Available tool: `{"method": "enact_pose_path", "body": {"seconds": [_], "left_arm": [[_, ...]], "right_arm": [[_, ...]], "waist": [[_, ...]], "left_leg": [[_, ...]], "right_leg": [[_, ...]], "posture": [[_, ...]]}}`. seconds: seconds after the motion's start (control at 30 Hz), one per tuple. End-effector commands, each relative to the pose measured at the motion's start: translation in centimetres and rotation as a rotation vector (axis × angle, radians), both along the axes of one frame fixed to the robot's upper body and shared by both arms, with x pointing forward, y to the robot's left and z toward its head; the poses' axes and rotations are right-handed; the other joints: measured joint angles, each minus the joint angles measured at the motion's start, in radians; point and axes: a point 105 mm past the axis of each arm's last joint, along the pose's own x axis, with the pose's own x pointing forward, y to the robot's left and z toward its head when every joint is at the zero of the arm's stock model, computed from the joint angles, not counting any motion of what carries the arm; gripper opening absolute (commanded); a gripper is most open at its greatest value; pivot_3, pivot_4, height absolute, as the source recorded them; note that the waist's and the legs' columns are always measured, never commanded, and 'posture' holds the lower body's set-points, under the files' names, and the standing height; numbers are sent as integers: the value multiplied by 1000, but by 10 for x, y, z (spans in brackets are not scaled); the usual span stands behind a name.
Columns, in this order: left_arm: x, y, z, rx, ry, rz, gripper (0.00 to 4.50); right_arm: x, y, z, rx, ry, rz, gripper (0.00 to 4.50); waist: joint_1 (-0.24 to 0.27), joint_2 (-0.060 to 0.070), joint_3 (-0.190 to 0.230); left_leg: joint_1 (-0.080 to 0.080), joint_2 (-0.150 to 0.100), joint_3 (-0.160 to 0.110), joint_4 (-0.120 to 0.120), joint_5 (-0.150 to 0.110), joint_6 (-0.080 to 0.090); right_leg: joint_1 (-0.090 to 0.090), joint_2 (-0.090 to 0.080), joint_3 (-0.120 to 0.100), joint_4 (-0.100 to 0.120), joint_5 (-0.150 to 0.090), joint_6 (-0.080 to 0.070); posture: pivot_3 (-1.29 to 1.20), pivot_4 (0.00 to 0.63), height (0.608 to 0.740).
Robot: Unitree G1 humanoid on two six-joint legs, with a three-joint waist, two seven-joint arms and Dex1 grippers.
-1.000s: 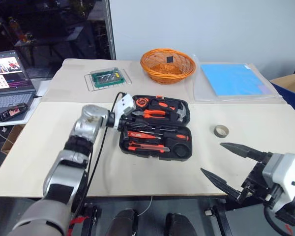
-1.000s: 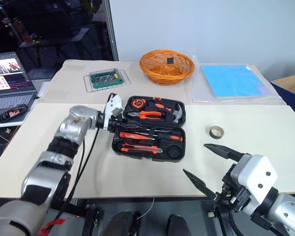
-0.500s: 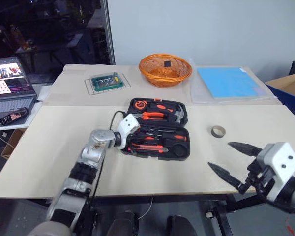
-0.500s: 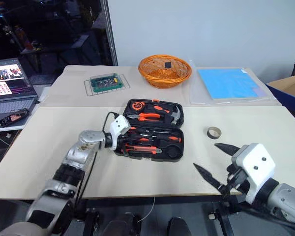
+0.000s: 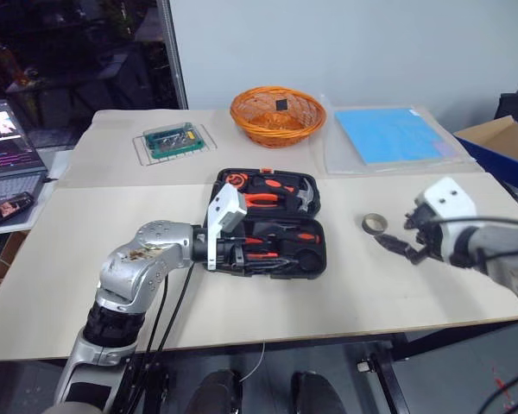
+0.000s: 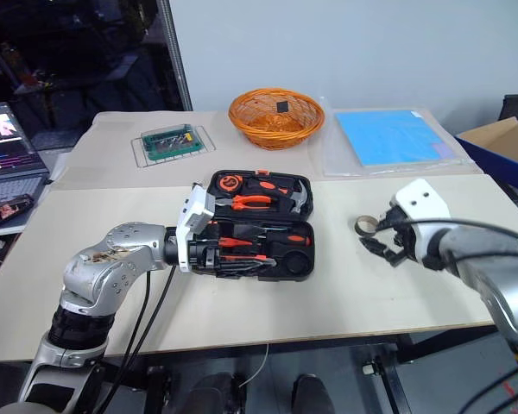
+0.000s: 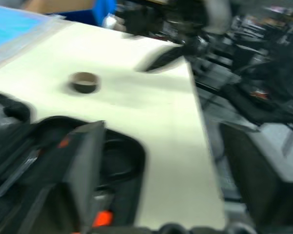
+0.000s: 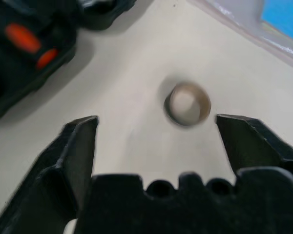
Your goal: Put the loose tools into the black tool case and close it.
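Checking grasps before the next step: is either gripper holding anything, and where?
Nothing is held. The right gripper is open before the tape roll; the left gripper is open over the black tool case.

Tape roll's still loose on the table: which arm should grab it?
Right. Its pincer is open with the tape roll just ahead between the fingers; the left pincer is at the black tool case.

no readable text, labels, brands or numbers on anything
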Motion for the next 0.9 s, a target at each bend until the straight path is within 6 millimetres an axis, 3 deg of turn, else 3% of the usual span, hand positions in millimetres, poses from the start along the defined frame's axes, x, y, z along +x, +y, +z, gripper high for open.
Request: {"method": "enact_pose_path", "body": {"seconds": [0.03,0.1,0.3,0.33,0.47,0.53,0.57,0.6,0.63,0.77,0.9], "left_arm": [[-7,1,9,-4,-45,-2,4145],[-8,3,9,-3,-54,16,4145],[-13,9,6,4,-60,58,4145],[-13,9,7,5,-62,67,4145],[-12,15,7,6,-68,106,4145],[-13,19,5,8,-66,121,4145],[-13,22,2,13,-64,132,4145],[-14,24,0,15,-59,141,4145],[-13,26,-1,16,-56,152,4145],[-9,39,-8,-5,-73,232,4145],[-13,57,-22,22,-40,264,4145]], "right_arm": [[24,0,-8,-85,22,51,3155],[33,-2,-12,-76,49,49,3155],[61,-8,-32,-109,113,37,3155],[63,-9,-34,-107,125,32,2645],[68,-11,-38,-90,151,37,1653],[70,-9,-37,-82,152,53,752],[70,-8,-34,-76,148,60,635],[69,-7,-30,-72,140,70,137],[68,-6,-25,-66,129,82,58],[47,29,7,10,85,230,58],[7,77,12,-12,119,433,58]], "waist": [[1,0,0],[4,0,0],[7,0,1],[7,0,1],[7,0,1],[5,0,1],[5,0,1],[3,0,1],[3,0,1],[2,2,3],[3,2,3]], "left_leg": [[0,0,1,0,0,0],[-2,-1,2,0,0,2],[-3,-2,2,0,-1,3],[-2,-2,2,0,-1,3],[-2,-2,2,0,-1,2],[-2,-2,2,0,-1,2],[-2,-2,2,0,-1,2],[-2,-2,2,0,-1,2],[-2,-2,2,0,-1,2],[-2,-2,2,0,-1,2],[-2,0,2,0,-1,1]], "right_leg": [[-1,0,1,0,0,-1],[-2,0,2,0,4,-6],[-2,0,1,-1,7,0],[-2,0,1,0,7,0],[-2,0,1,0,7,-1],[-2,0,2,0,8,-1],[-2,0,1,0,8,-1],[-2,0,1,0,8,-1],[-2,0,1,0,8,0],[-3,0,1,1,8,0],[-3,0,1,1,8,-1]], "posture": [[0,150,740],[0,150,740],[0,150,740],[0,150,740],[0,150,740],[0,150,740],[0,150,740],[0,150,740],[0,150,740],[0,150,740],[0,150,740]]}}
